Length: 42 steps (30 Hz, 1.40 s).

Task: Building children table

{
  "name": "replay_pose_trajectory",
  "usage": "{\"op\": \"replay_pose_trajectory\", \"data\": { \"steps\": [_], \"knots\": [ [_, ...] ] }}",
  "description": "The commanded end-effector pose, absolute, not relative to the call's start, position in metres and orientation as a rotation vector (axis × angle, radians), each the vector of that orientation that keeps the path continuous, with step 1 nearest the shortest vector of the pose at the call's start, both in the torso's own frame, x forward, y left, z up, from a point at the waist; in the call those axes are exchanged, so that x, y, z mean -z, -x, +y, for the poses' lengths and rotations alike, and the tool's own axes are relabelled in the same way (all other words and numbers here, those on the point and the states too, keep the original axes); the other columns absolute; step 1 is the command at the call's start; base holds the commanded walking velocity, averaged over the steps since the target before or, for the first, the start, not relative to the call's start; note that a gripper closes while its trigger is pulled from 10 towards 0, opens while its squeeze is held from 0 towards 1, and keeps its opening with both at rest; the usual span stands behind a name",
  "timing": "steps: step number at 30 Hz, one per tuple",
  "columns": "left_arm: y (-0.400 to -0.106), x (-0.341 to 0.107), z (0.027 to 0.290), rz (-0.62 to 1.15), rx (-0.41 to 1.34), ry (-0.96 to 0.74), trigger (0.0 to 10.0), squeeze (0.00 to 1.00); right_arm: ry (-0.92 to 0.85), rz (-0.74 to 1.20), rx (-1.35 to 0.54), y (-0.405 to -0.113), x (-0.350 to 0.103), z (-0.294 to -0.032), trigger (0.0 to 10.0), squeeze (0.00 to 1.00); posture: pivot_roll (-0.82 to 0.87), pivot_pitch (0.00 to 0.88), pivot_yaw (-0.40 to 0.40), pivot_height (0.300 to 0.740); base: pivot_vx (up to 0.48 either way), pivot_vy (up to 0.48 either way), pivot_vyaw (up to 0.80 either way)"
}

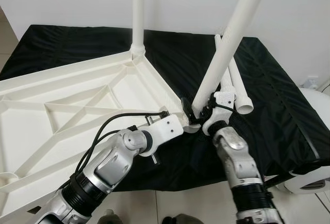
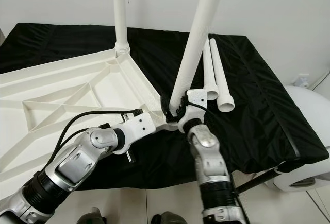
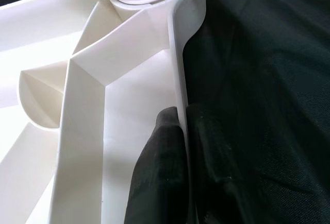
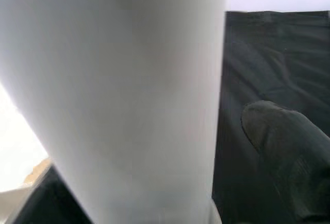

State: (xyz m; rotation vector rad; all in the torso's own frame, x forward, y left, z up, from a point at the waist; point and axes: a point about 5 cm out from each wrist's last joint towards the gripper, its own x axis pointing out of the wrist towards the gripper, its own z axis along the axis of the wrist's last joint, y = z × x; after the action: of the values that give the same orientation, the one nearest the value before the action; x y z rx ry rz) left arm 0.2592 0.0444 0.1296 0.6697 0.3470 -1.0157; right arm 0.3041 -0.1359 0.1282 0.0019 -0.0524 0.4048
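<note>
The white tabletop point(image 1: 62, 105) lies upside down on a black cloth, ribs facing up. One white leg point(image 1: 138, 13) stands upright in its far corner socket. My right gripper point(image 1: 203, 112) is open around a second leg point(image 1: 227, 38), which tilts with its lower end at the tabletop's near right corner. In the right wrist view this leg point(image 4: 113, 95) is very close, with one black finger point(image 4: 289, 152) beside it. My left gripper point(image 1: 188, 126) is shut on the tabletop's rim next to that corner; its fingers point(image 3: 160, 172) pinch the rim wall point(image 3: 178, 69).
Two loose white legs point(image 1: 240, 87) lie side by side on the black cloth point(image 1: 278, 95) to the right. The cloth's front edge drops to a tiled floor. A round white object point(image 1: 309, 177) stands low at the right. A white wall runs behind.
</note>
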Motion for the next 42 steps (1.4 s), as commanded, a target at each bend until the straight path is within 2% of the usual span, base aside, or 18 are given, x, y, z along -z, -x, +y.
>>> {"op": "replay_pose_trajectory", "data": {
  "steps": [1,5,8,15,24,25,26,28,29,30,31,42],
  "knots": [
    [-0.254,-0.137,0.034,0.277,1.063,-0.686,10.0,0.00,0.000,-0.067,-0.493,-0.306,-0.130,-0.138,10.0,0.00,0.04,0.000,-0.098,0.740,0.000,0.000,0.00],
    [-0.255,-0.138,0.034,0.274,1.063,-0.688,10.0,0.00,0.018,-0.072,-0.686,-0.308,-0.131,-0.147,10.0,0.00,0.04,0.000,-0.088,0.740,0.000,0.000,0.00],
    [-0.256,-0.139,0.035,0.273,1.062,-0.689,10.0,0.00,0.020,-0.063,-0.756,-0.310,-0.132,-0.150,10.0,0.00,0.04,0.000,-0.086,0.740,0.000,0.000,0.00],
    [-0.257,-0.141,0.035,0.270,1.061,-0.689,10.0,0.00,0.063,-0.053,-0.879,-0.323,-0.134,-0.152,10.0,0.00,0.04,0.000,-0.079,0.740,0.000,0.000,0.00],
    [-0.258,-0.142,0.036,0.270,1.056,-0.690,10.0,0.00,0.081,-0.048,-0.918,-0.334,-0.130,-0.152,10.0,0.00,0.05,0.000,-0.080,0.740,0.000,0.000,0.00],
    [-0.258,-0.142,0.036,0.270,1.055,-0.690,10.0,0.00,0.081,-0.047,-0.922,-0.335,-0.130,-0.152,9.0,0.00,0.06,0.000,-0.080,0.740,0.000,0.000,0.00],
    [-0.258,-0.142,0.036,0.270,1.055,-0.690,10.0,0.00,0.082,-0.048,-0.926,-0.336,-0.131,-0.153,5.5,0.00,0.06,0.000,-0.080,0.740,0.000,0.000,0.00],
    [-0.258,-0.143,0.037,0.270,1.054,-0.691,10.0,0.00,0.082,-0.049,-0.928,-0.337,-0.131,-0.154,5.5,0.00,0.06,0.000,-0.080,0.740,0.000,0.000,0.00],
    [-0.258,-0.143,0.037,0.271,1.054,-0.690,10.0,0.00,0.081,-0.051,-0.929,-0.338,-0.131,-0.154,2.9,0.00,0.06,0.000,-0.081,0.740,0.000,0.000,0.00],
    [-0.258,-0.143,0.037,0.271,1.054,-0.690,10.0,0.00,0.081,-0.051,-0.929,-0.338,-0.131,-0.154,2.9,0.00,0.06,0.000,-0.081,0.740,0.000,0.000,0.00],
    [-0.258,-0.143,0.037,0.271,1.054,-0.690,10.0,0.00,0.081,-0.053,-0.935,-0.338,-0.132,-0.156,0.0,0.00,0.05,0.000,-0.081,0.740,0.000,0.000,0.00],
    [-0.257,-0.142,0.035,0.269,1.059,-0.686,10.0,0.00,0.071,-0.046,-0.963,-0.332,-0.127,-0.159,0.0,0.00,0.04,0.000,-0.083,0.740,0.000,0.000,0.00]
  ]
}}
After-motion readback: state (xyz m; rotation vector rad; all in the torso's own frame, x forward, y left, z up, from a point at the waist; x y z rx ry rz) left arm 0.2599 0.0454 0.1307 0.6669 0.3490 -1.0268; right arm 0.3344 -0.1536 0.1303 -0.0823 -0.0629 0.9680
